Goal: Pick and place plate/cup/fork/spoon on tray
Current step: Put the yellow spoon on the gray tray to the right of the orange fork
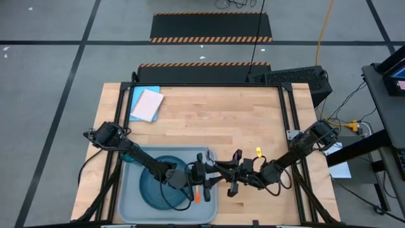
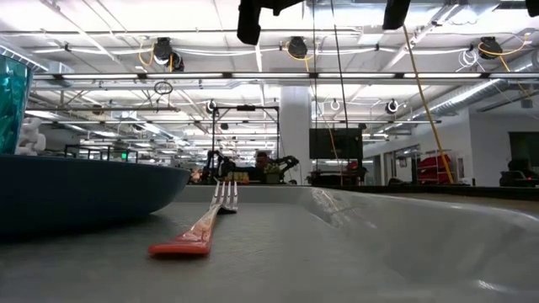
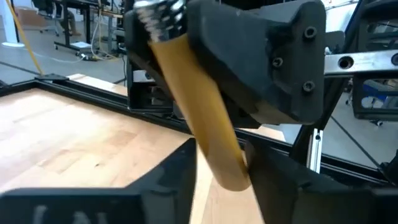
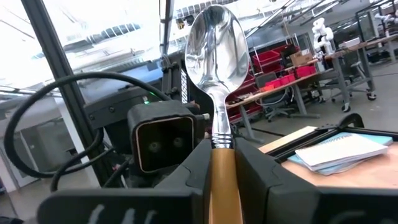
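The pale grey-blue tray [image 1: 130, 190] sits at the near left of the tabletop [image 1: 221, 120] and already carries the dark teal plate [image 1: 155, 183], with the teal cup [image 2: 13, 101] standing at the tray's far left corner, and the red-orange-handled fork [image 2: 202, 227] lying beside the plate. Only the spoon [image 4: 214, 56] seems left: the right hand [image 4: 221, 158] is clamped on its orange handle, held above the tray's right edge. The left hand [image 3: 221, 177] brackets that handle's end; whether it grips, I cannot tell.
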